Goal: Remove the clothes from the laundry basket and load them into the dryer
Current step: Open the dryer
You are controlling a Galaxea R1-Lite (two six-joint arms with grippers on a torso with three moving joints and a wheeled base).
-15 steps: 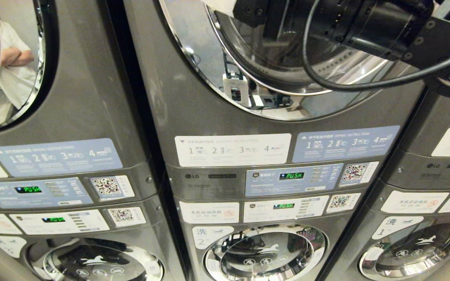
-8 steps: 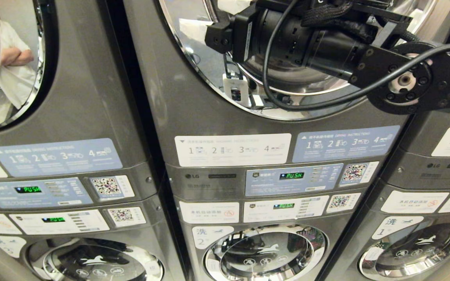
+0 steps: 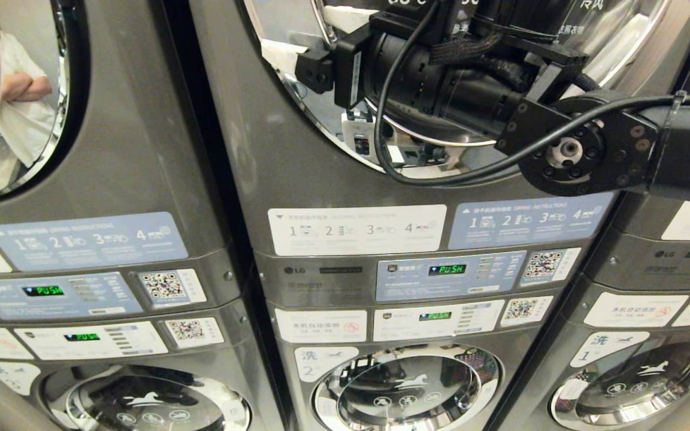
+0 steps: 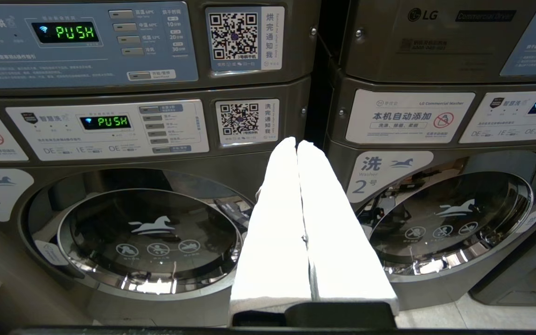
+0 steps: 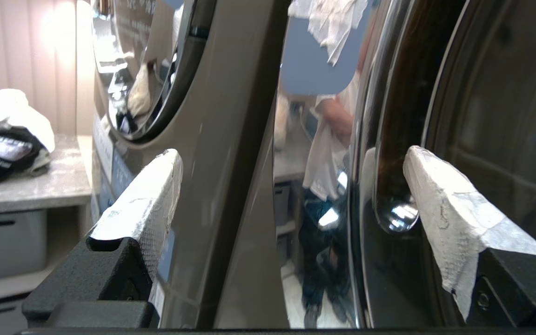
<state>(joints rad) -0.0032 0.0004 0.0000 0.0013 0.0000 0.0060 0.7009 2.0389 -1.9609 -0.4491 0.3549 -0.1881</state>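
Swinging down and leftward across the upper dryer door (image 3: 381,137), the right arm is now showing its whole wrist joint where earlier only part was in frame.

Right gripper (image 5: 291,195) is standing spread wide and holding nothing, its white-padded fingers (image 5: 149,195) straddling the chrome rim of the door (image 5: 370,139), which is looking closed. Left gripper (image 4: 298,218) is hanging parked, pads pressed together and empty, facing the lower washers (image 4: 147,232). White and black clothes are showing in a pile on the counter to the left, but no laundry basket is showing in any view, so where it sits I cannot tell. By my judgement loading is barely starting: the door needs opening first, and every garment is still left to move.
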